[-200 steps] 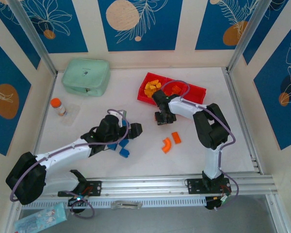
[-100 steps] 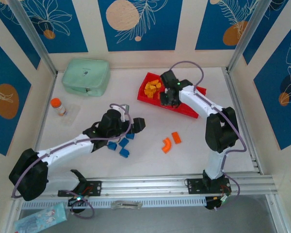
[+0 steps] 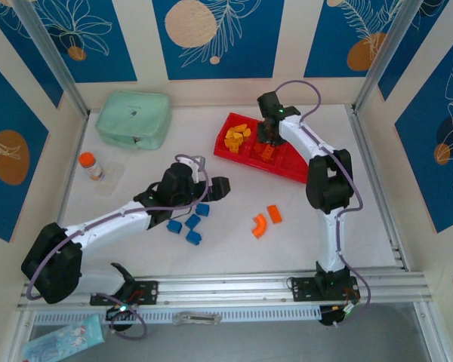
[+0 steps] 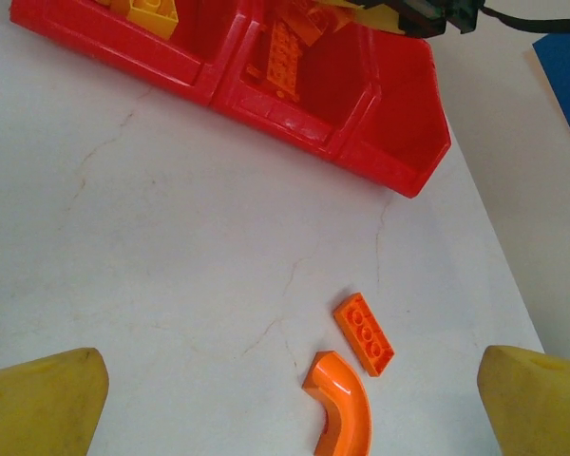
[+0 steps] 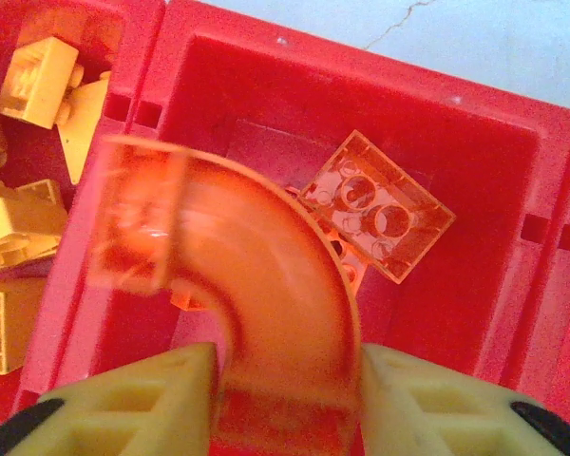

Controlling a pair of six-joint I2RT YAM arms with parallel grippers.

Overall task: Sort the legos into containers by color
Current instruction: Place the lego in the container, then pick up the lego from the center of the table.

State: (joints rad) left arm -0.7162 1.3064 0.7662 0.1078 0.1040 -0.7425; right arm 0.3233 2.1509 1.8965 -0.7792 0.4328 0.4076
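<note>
While the right gripper (image 5: 285,375) hangs over the middle compartment of the long bright red plastic tray (image 3: 293,166), its yellow fingers (image 5: 138,385) let go of a red-orange curved plastic arch (image 5: 256,256), which looks blurred. Under the arch in that compartment lies a clear red-orange studded brick (image 5: 380,214). Yellow-orange plastic bricks (image 5: 38,81) sit in the compartment at its 9 o'clock.

Seen from above, the tray lies toward 1 o'clock from the middle of the white table (image 3: 234,256). The left gripper (image 3: 217,188) hovers near that middle with its jaws spread wide and nothing between them. Four blue plastic bricks (image 3: 193,237) lie on the table at its 7 o'clock. A second red-orange arch (image 3: 258,225) and a flat red-orange brick (image 3: 274,213) rest just beside each other at about 4 o'clock from it. A mint-green soft case (image 3: 134,118) sits at the table's 10 o'clock, and a small orange-capped bottle (image 3: 90,166) at 9 o'clock.
</note>
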